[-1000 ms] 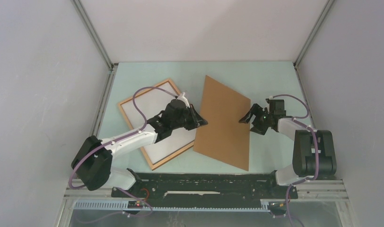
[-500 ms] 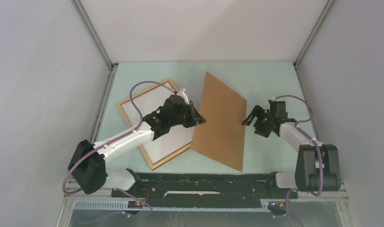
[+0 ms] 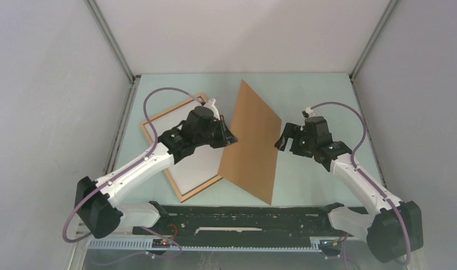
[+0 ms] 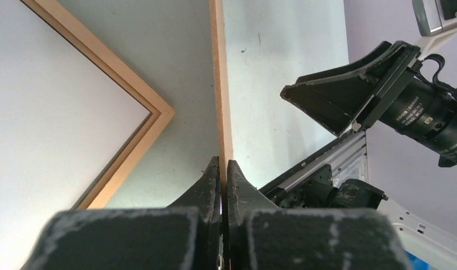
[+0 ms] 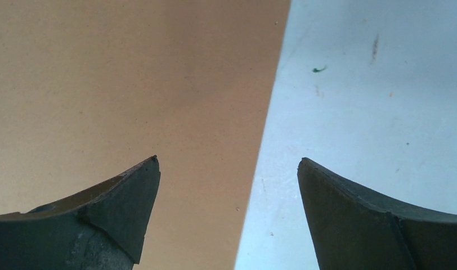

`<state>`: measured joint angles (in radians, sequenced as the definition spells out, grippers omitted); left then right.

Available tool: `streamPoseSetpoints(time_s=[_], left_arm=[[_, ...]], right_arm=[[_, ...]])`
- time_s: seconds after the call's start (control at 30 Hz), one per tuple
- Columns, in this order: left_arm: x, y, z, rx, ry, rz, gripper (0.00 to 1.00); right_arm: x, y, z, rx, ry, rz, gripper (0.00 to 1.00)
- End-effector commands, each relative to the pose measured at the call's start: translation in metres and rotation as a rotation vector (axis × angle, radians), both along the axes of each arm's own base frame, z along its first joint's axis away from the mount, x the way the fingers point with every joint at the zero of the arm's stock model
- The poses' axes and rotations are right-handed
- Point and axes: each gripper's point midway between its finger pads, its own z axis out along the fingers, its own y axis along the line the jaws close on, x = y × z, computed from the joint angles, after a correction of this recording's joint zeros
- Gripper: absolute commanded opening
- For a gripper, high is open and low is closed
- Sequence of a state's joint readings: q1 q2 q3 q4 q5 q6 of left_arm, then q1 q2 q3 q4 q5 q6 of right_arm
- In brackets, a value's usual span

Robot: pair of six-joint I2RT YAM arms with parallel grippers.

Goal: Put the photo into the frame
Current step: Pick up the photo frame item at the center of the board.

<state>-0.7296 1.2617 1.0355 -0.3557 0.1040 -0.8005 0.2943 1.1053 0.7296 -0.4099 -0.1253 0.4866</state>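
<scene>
- The left gripper (image 3: 228,136) is clamped shut on the left edge of the brown backing board (image 3: 253,147). In the left wrist view its two fingers press together on the thin edge of the board (image 4: 219,84), which runs straight away from them.
- The backing board is not flat. It is tilted steeply between the two arms, above the pale green table (image 3: 319,95).
- The right gripper (image 3: 283,138) has its jaws spread wide and holds nothing. It hangs just beside the board's right edge.
- In the right wrist view the board's edge runs between the fingers of the right gripper (image 5: 229,163). One finger is over the board (image 5: 130,73) and the other over bare table (image 5: 372,112). Whether either finger touches the board cannot be told.
- The frame (image 3: 171,109) lies flat on the left part of the table, turned at an angle, below and to the left of the left gripper.
- The photo (image 3: 171,128) lies inside the frame with its plain white side up. The left arm hides part of it.
- The left wrist view shows one corner of the frame (image 4: 102,61) with the white sheet (image 4: 46,112) inside it, just left of the raised board.
</scene>
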Motion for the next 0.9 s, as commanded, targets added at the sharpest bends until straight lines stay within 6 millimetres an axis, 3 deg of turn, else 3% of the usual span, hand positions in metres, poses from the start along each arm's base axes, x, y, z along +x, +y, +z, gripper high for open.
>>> streamPoseSetpoints(time_s=[0.0, 0.37, 0.63, 0.73, 0.87], left_arm=[[0.008, 0.024, 0.083, -0.005, -0.235, 0.035, 0.0], [-0.004, 0.092, 0.157, 0.074, -0.411, 0.205, 0.0], [-0.015, 0.183, 0.191, 0.28, -0.425, 0.514, 0.0], [-0.021, 0.209, 0.189, 0.362, -0.382, 0.612, 0.0], [-0.019, 0.213, 0.185, 0.372, -0.363, 0.657, 0.0]], right_arm=[[-0.001, 0.008, 0.025, -0.055, -0.072, 0.034, 1.0], [0.0, 0.032, 0.004, -0.057, -0.014, 0.084, 1.0], [0.01, 0.047, -0.003, -0.023, -0.005, 0.109, 1.0], [0.015, 0.071, 0.01, 0.019, -0.049, 0.181, 1.0], [0.008, 0.121, 0.043, 0.041, -0.207, 0.359, 1.0]])
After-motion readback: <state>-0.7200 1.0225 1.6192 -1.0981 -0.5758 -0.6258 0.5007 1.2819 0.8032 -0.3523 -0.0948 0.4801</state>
